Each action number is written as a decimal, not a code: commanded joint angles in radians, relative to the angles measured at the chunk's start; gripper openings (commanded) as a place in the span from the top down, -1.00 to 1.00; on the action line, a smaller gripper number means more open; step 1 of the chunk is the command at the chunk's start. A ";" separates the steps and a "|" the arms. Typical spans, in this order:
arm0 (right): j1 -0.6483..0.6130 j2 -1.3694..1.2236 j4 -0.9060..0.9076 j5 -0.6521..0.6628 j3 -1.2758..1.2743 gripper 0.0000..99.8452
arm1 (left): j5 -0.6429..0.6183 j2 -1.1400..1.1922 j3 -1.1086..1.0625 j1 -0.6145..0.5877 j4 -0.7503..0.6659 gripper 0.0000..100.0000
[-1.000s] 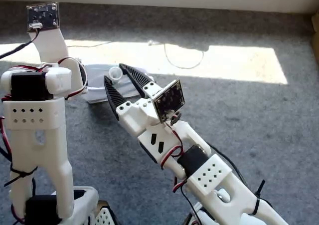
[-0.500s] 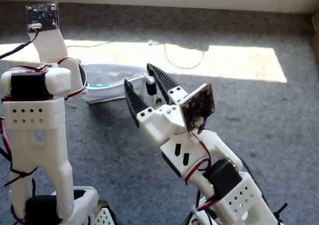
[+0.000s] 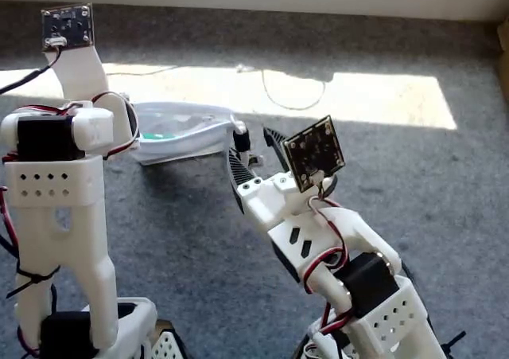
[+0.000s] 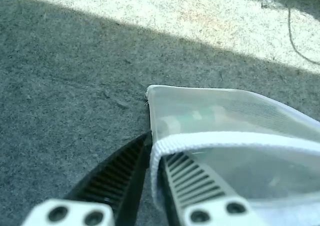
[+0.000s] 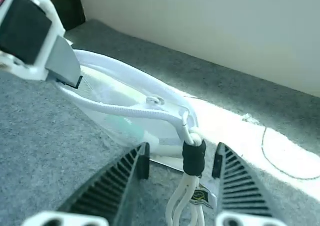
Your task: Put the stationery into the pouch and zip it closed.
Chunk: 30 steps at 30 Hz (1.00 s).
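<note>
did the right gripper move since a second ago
Yes. The right gripper has swung rightward in the high view, from over the pouch to its right end, where the zipper pull sits between its open fingers.

Left arm (image 3: pixel 60 192): rises upright at the near left, with the left gripper (image 4: pixel 150 142) low at the far end, its jaws pressed together on the rim of the pouch (image 4: pixel 235 121). Right arm (image 3: pixel 334 251): stretched forward and low beside it, right gripper (image 5: pixel 181 156) pointing away, jaws spread wide apart.
</note>
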<state>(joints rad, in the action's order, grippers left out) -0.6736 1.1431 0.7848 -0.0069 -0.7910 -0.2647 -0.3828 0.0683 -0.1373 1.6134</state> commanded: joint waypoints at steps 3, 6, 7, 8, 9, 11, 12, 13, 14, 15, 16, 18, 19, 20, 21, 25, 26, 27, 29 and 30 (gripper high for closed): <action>0.013 -0.002 -0.182 0.000 -0.088 0.60 | -0.005 -0.002 -0.002 -0.010 -0.011 0.99; 0.013 -0.077 -0.200 0.000 -0.117 0.60 | -0.005 -0.002 -0.002 -0.010 -0.011 0.99; 0.013 -0.104 -0.200 0.000 -0.116 0.60 | -0.005 -0.002 -0.002 -0.010 -0.009 0.99; 0.013 -0.122 -0.206 0.000 -0.114 0.60 | -0.005 -0.002 -0.004 -0.010 -0.009 0.99; 0.018 -0.140 -0.228 0.000 -0.108 0.60 | -0.005 -0.005 -0.015 -0.010 -0.015 0.99; 0.019 -0.173 -0.271 0.000 -0.099 0.60 | -0.005 -0.008 -0.038 -0.010 -0.029 0.99; 0.031 -0.185 -0.291 0.000 -0.099 0.60 | -0.005 -0.008 -0.042 -0.010 -0.034 0.99; 0.045 -0.197 -0.311 0.000 -0.099 0.60 | -0.005 -0.008 -0.044 -0.010 -0.037 0.99; 0.056 -0.213 -0.326 0.000 -0.099 0.60 | -0.005 -0.008 -0.044 -0.010 -0.038 0.99; 0.067 -0.226 -0.338 0.000 -0.099 0.60 | -0.005 -0.008 -0.044 -0.012 -0.038 0.99; 0.077 -0.242 -0.348 0.000 -0.099 0.60 | -0.005 -0.008 -0.044 -0.012 -0.038 0.99; 0.096 -0.272 -0.360 0.000 -0.099 0.60 | -0.005 -0.008 -0.044 -0.010 -0.038 0.99; 0.102 -0.286 -0.366 0.000 -0.099 0.60 | -0.005 -0.008 -0.044 -0.010 -0.038 0.99; 0.108 -0.295 -0.367 0.000 -0.099 0.60 | -0.005 -0.008 -0.044 -0.010 -0.038 0.99; 0.113 -0.303 -0.366 0.000 -0.099 0.60 | -0.005 -0.008 -0.044 -0.010 -0.038 0.99; 0.114 -0.311 -0.366 0.000 -0.099 0.63 | -0.005 -0.008 -0.044 -0.010 -0.038 0.99; 0.113 -0.311 -0.366 0.000 -0.099 0.66 | -0.005 -0.008 -0.044 -0.010 -0.038 0.99; 0.111 -0.311 -0.366 0.000 -0.099 0.70 | -0.005 -0.008 -0.044 -0.010 -0.038 0.99; 0.111 -0.311 -0.366 0.000 -0.099 0.78 | -0.005 -0.008 -0.044 -0.010 -0.038 0.99; 0.111 -0.311 -0.366 0.000 -0.099 0.80 | -0.005 -0.008 -0.044 -0.010 -0.038 0.99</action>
<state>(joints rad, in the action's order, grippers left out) -0.5723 0.8270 0.4473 -0.0084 -0.9168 -0.2647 -0.3951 0.0315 -0.1373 1.5888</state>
